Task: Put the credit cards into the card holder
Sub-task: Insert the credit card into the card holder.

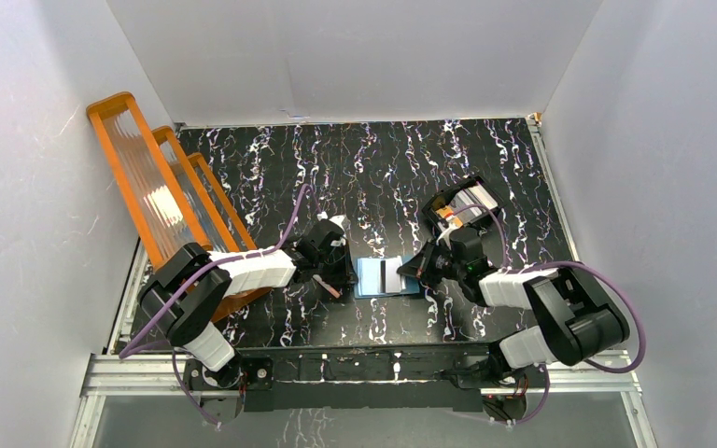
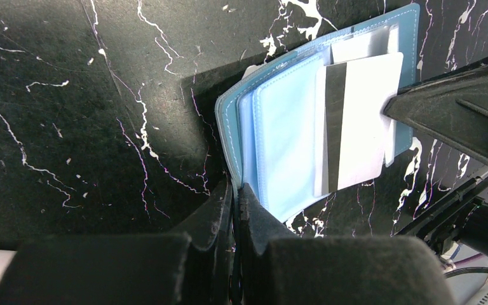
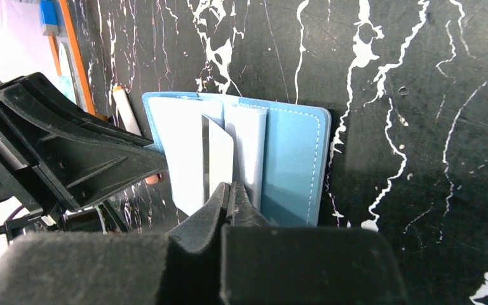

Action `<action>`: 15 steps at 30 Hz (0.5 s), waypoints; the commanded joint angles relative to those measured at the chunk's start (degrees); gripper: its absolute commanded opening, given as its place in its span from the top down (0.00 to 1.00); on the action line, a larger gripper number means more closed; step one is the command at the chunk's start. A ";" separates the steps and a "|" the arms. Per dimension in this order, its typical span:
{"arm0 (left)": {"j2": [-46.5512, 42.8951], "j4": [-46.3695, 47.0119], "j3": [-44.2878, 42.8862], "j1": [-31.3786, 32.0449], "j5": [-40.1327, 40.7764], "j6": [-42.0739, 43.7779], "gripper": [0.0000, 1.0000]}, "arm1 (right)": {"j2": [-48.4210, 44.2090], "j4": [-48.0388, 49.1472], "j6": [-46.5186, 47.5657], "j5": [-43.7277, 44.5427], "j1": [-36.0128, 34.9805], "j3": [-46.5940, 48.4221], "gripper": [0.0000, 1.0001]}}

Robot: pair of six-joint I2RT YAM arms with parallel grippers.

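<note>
The teal-blue card holder (image 1: 383, 277) lies open on the black marbled table between my two grippers. My left gripper (image 2: 236, 189) is shut on its left cover edge; the light blue clear pockets (image 2: 286, 140) show beside it. My right gripper (image 3: 230, 186) is shut on a white credit card (image 3: 220, 154) with a black stripe. It holds the card over the pockets (image 2: 359, 127). I cannot tell whether its edge is inside a pocket. A silver-grey card (image 2: 362, 44) sits in an upper pocket. More cards lie in the black tray (image 1: 464, 205).
A big orange ribbed rack (image 1: 163, 201) stands at the left wall. A thin pink-brown stick (image 3: 126, 108) lies just beyond the card holder's left side, under my left gripper (image 1: 348, 269). The black tray is right behind my right gripper (image 1: 417, 267). White walls close in the table.
</note>
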State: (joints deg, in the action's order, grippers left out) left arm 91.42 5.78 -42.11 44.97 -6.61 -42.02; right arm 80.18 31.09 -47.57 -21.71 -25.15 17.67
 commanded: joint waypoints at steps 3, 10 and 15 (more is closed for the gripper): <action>1.66 -2.43 -0.48 1.13 -0.43 0.09 1.00 | 2.70 1.37 0.66 -0.66 -1.09 3.34 1.00; 1.87 -2.18 -1.04 1.60 -1.55 -0.52 1.00 | 4.96 -4.22 2.79 1.00 -3.35 7.82 0.94; 1.80 -2.14 -1.84 1.67 -2.36 -0.71 1.00 | 5.62 -8.64 3.94 3.10 -5.72 10.71 0.85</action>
State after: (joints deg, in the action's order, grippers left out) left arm 92.09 5.93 -42.78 45.67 -7.29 -43.09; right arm 84.88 25.85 -45.87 -20.71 -29.06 24.71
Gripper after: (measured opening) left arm 0.021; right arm 0.114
